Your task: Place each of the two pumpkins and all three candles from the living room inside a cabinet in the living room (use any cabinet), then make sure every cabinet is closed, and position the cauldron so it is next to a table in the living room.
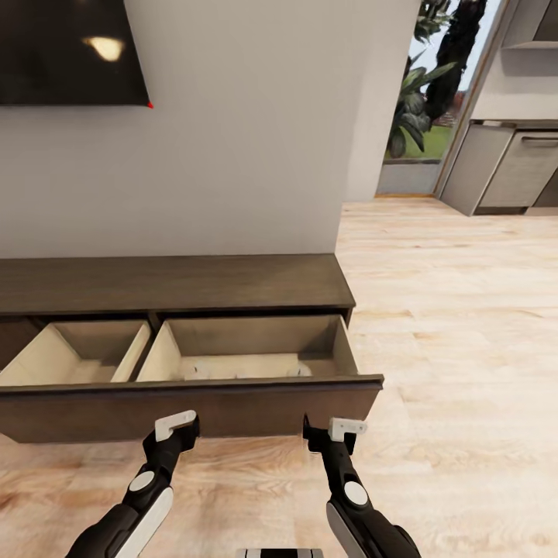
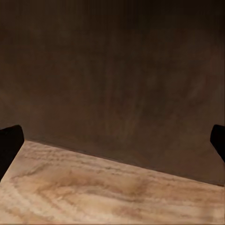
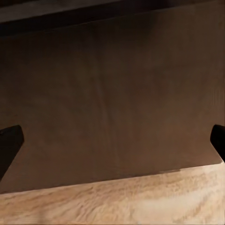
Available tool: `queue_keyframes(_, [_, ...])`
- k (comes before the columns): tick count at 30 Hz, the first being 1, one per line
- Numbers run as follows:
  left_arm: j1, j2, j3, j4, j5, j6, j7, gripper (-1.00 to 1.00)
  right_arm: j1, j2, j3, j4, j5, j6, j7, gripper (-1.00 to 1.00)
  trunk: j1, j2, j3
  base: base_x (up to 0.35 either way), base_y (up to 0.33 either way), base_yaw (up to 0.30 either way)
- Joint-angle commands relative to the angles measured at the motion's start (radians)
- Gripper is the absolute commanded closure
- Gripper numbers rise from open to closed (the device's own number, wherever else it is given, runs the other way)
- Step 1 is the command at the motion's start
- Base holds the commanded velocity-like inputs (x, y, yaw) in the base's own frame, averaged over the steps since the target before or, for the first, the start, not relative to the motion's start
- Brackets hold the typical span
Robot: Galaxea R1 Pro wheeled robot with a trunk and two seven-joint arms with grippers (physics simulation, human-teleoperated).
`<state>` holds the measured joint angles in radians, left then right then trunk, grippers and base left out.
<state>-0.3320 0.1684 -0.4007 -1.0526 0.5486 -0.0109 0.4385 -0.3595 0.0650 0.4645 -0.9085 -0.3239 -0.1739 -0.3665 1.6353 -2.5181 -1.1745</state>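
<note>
Against the wall under the TV (image 1: 70, 50), the cabinet (image 1: 170, 283) runs long side to side, and its drawer (image 1: 194, 407) is pulled right out toward the robot. Two pale compartments show inside; the right one maybe has some small bits on its floor, too blurry to call. Zero pumpkins or candles I can make out. Both grippers sit just in front of the drawer face, left gripper (image 1: 175, 425) and right gripper (image 1: 335, 428), about equally near, fingers spread, holding nothing.
</note>
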Motion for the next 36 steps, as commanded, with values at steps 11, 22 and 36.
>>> queue_keyframes(11, [-0.001, 0.001, -0.006, -0.001, 0.009, 0.000, 0.007, -1.00, -0.001, -0.001, 0.004, 0.000, -0.011, -0.007, -0.005, -1.00, 0.000, 0.000, -0.001, 0.280, 0.000, 0.000])
queue_keyframes(22, [-0.001, 0.005, -0.005, -0.001, 0.010, -0.001, 0.006, -1.00, -0.001, -0.001, 0.005, 0.000, -0.012, -0.007, -0.005, -1.00, 0.000, 0.000, -0.001, 0.338, 0.000, 0.000])
queue_keyframes(36, [-0.001, 0.005, -0.004, -0.001, 0.009, -0.001, 0.006, -1.00, -0.001, -0.001, 0.003, 0.000, -0.013, -0.007, -0.004, -1.00, 0.000, 0.000, -0.001, 0.309, 0.000, 0.000])
